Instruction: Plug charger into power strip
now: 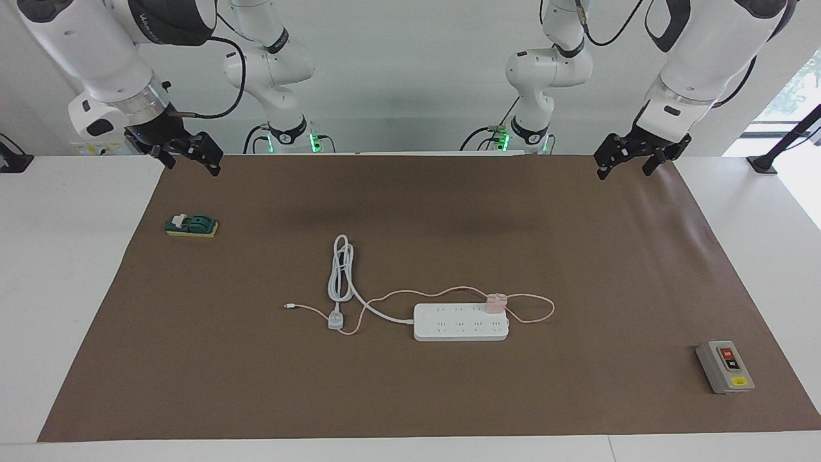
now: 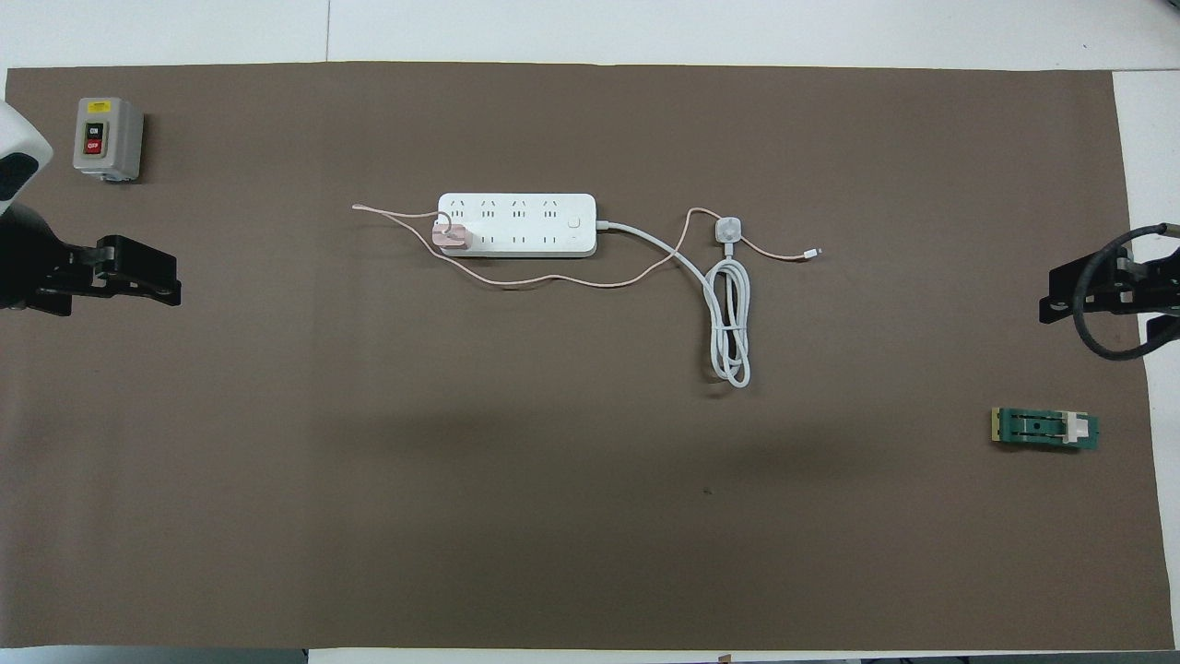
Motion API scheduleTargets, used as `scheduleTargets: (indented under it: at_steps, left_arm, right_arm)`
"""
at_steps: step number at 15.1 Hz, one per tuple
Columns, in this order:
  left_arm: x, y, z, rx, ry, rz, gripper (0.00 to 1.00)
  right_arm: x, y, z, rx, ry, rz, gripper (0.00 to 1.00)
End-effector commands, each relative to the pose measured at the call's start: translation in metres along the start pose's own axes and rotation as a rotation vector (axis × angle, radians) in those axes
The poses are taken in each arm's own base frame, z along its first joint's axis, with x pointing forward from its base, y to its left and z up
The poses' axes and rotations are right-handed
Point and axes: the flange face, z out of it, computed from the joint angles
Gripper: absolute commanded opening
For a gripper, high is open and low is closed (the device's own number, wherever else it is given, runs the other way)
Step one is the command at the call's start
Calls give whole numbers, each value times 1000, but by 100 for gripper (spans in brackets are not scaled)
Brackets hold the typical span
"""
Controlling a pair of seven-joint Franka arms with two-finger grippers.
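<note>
Robot lab: four white arms, bare table w/ brown mat.

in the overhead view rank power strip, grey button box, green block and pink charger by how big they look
1. power strip, clearly the largest
2. green block and grey button box: they look alike, so no ranking between them
3. pink charger, the smallest

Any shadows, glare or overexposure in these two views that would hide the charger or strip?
Facing view: soft dark shadow patches on the brown mat, nearer the robots than the power strip; a bright window blows out at the edge. Overhead view: a broad faint shadow band; charger evenly lit.
</note>
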Motion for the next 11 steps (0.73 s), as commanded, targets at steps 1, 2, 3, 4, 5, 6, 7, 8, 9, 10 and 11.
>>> scheduleTargets:
  at_steps: [1, 2, 3, 4, 5, 6, 7, 8, 9, 10, 11]
  left_arm:
    - [-7, 0, -2, -14, 16, 80, 100]
    - [-7, 0, -1, -19, 13, 104, 100]
    - [-6, 0, -1, -19, 11, 106, 100]
    - [-6, 0, -1, -20, 12, 108, 100]
    - [-6, 1, -2, -28, 13, 110, 100]
    - [-6, 2, -1, -40, 11, 107, 100]
    - [-6, 2, -2, -41, 13, 104, 100]
    - [-6, 2, -2, -41, 11, 103, 100]
    - [-6, 1, -1, -40, 8, 100, 100]
    - [-6, 1, -1, -40, 5, 97, 100]
    - [-5, 1, -2, -41, 11, 101, 100]
  right_arm:
    - [-4, 1, -4, 19, 10, -20, 100]
    - [-4, 1, -4, 17, 10, -20, 100]
    - [-3, 1, -4, 16, 10, -20, 100]
    - [-3, 1, -4, 16, 10, -20, 100]
    - [-3, 1, -4, 16, 10, -20, 100]
    - [-3, 1, -4, 16, 10, -20, 100]
    - [-3, 1, -4, 16, 10, -20, 100]
    - [-3, 1, -4, 16, 10, -20, 100]
    - [-3, 1, -4, 16, 10, -20, 100]
    - [-3, 1, -4, 16, 10, -20, 100]
    - [-3, 1, -4, 16, 10, -20, 100]
